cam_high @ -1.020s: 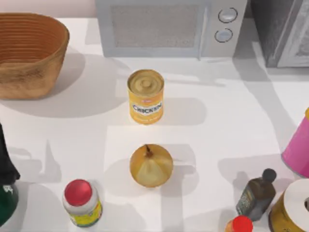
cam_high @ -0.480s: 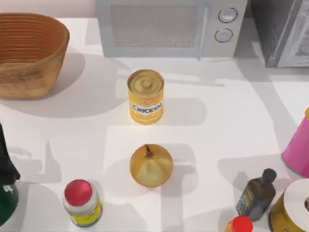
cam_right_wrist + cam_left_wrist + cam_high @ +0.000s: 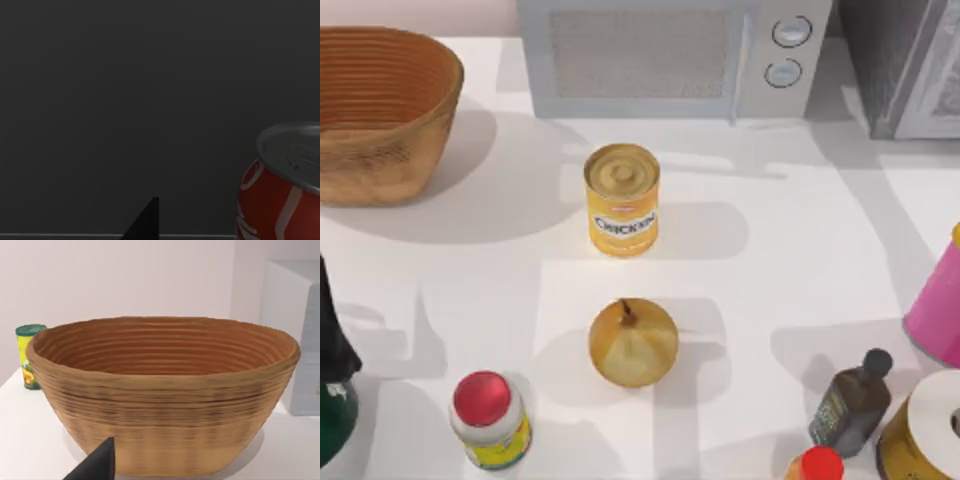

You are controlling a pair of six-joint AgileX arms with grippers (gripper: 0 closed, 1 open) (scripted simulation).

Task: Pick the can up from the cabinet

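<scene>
The can (image 3: pixel 621 199), a red soda can with a grey lid, stands upright in the dark cabinet, near the right gripper. Nothing touches it. A dark part of my left arm (image 3: pixel 332 330) shows at the top view's left edge, well to the left of the "CHICKEN" tin. One black fingertip (image 3: pixel 97 465) of the left gripper points at the wicker basket (image 3: pixel 165 395). In the right wrist view one black fingertip (image 3: pixel 145 224) stands before a dark wall.
A grey microwave (image 3: pixel 660 55) is behind the yellow-orange "CHICKEN" tin on the white counter and an onion (image 3: pixel 633 342) in front of it. The basket (image 3: pixel 380 110) sits back left. A red-capped jar (image 3: pixel 488 418), dark bottle (image 3: pixel 850 402), gold cylinder (image 3: pixel 928 428) and pink container (image 3: pixel 938 310) line the front and right. The red soda can (image 3: pixel 280 190) is near the right gripper.
</scene>
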